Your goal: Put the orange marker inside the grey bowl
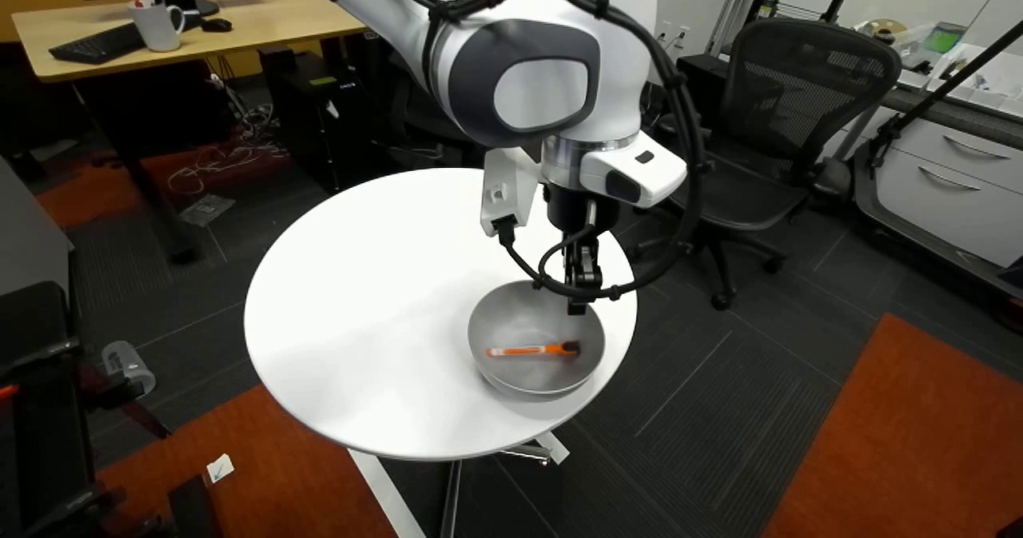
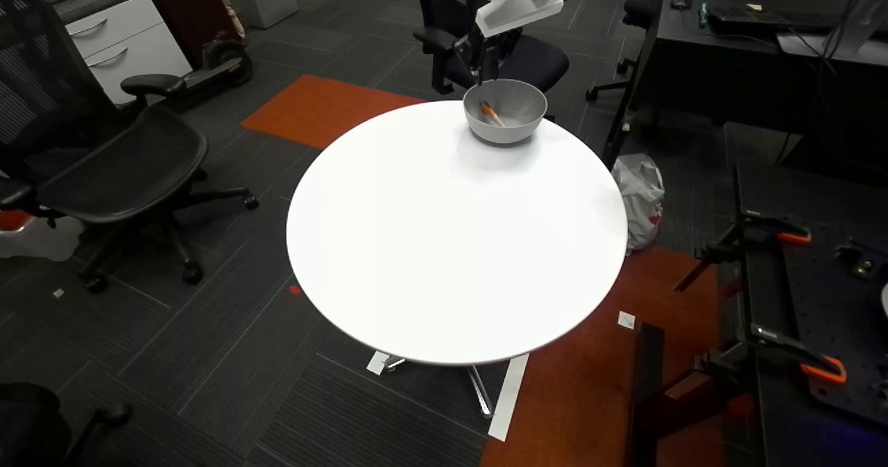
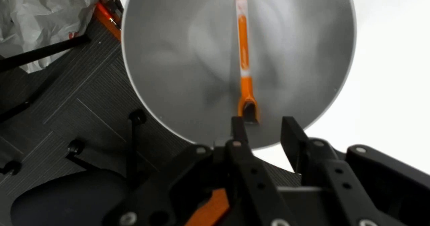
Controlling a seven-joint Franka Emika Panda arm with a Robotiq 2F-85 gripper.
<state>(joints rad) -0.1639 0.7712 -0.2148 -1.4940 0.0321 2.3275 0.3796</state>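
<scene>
The grey bowl [image 1: 519, 308] stands upright near the edge of the white round table in both exterior views, also here [image 2: 505, 134]. The orange marker [image 1: 527, 351] lies inside it on the bowl's bottom, dark-ended. It also shows in an exterior view [image 2: 490, 112] and, lengthwise, in the wrist view [image 3: 244, 44], where the bowl [image 3: 161, 68] fills the upper middle. My gripper [image 3: 263, 120] is open and empty, its fingertips apart above the bowl's rim side, close to the marker's dark end in the picture. In the exterior views the gripper [image 1: 577, 306] hangs over the bowl's edge [image 2: 488, 77].
The white round table [image 1: 360, 314] carries the bowl. A black mesh chair [image 1: 799, 98] stands close behind the arm. Another dark chair [image 2: 534, 61] is beyond the bowl. A grey plastic bag [image 2: 638, 196] lies on the floor by the table.
</scene>
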